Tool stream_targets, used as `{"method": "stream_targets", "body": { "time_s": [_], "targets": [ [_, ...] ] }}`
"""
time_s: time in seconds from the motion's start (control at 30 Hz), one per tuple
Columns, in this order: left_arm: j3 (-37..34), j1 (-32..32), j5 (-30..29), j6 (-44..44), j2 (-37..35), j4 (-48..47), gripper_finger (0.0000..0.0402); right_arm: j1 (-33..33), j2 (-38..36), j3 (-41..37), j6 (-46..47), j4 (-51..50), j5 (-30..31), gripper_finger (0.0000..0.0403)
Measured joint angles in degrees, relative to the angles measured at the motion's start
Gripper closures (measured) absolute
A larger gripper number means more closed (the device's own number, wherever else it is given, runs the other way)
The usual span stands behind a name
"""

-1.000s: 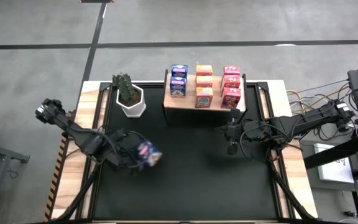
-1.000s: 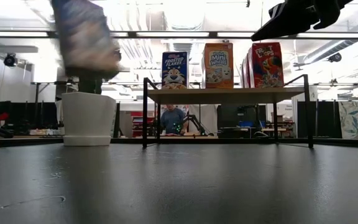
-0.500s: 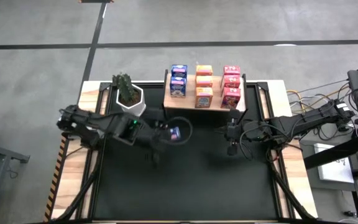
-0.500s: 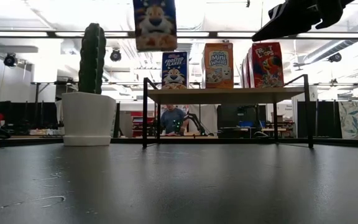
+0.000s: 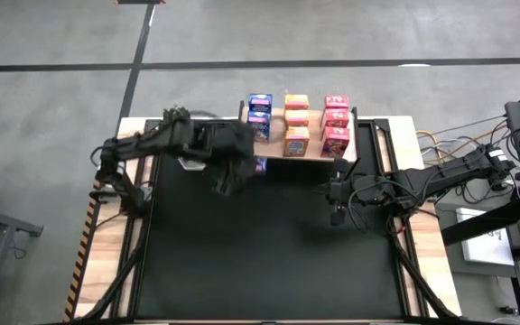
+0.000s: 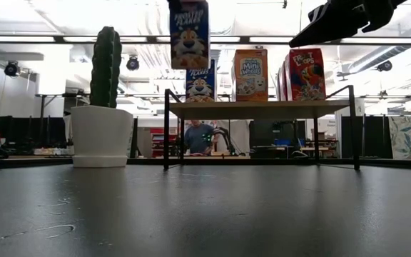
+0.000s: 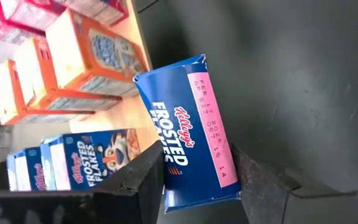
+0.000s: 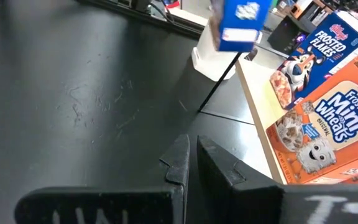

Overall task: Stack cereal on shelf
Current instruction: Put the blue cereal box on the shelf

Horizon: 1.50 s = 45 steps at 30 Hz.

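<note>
My left gripper [image 5: 242, 170] is shut on a blue cereal box [image 5: 258, 166], which hangs in the air just in front of the left end of the wooden shelf [image 5: 273, 147]. In the low view this box [image 6: 189, 34] is upright, above the shelf board [image 6: 262, 109]. Blue [image 5: 260, 116], orange [image 5: 296, 122] and red [image 5: 336, 122] cereal boxes stand in rows on the shelf. My right gripper [image 5: 337, 203] waits shut in the air near the shelf's right end, holding nothing. My left gripper pinches the blue box between its two fingers [image 7: 143, 182], one on each of two opposite sides, at the end nearest the wrist [image 7: 194, 193]. The fingers slant down from above. The box hangs upright below them, clear of the mat and the shelf.
A white pot with a green cactus [image 6: 102, 135] stands left of the shelf, partly under my left arm in the high view. The black mat [image 5: 269, 262] covers the table in front of the shelf. A person sits in the room behind the table.
My left gripper has carried the blue box from the mat's near left toward the far edge and the right, up to the shelf's left end, rising as it went. The wrist has rolled, and the box has gone from tilted to upright. My right arm has kept still.
</note>
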Motion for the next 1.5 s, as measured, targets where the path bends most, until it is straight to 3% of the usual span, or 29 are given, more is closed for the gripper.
{"method": "stream_targets", "body": {
  "time_s": [0.2, 0.47, 0.97, 1.5],
  "targets": [
    [-0.1, 10.6, 12.9, 5.3, 0.7, 2.9, 0.0244, 0.0, 0.0, 0.0, 0.1, 0.3, 0.0, 0.0381],
    [-0.5, 18.7, 21.2, 9.0, 1.9, 6.3, 0.0244, 0.0, 0.0, 0.0, -0.4, 0.3, 0.0, 0.0381],
    [-0.5, 22.4, 21.1, 11.9, 7.4, 6.5, 0.0244, 0.0, -0.1, 0.3, -4.1, 0.5, 0.0, 0.0381],
    [-0.5, 23.5, 19.5, 11.1, 7.7, 6.8, 0.0244, 0.0, -0.1, 0.4, -6.2, 2.0, 0.0, 0.0381]
  ]
}}
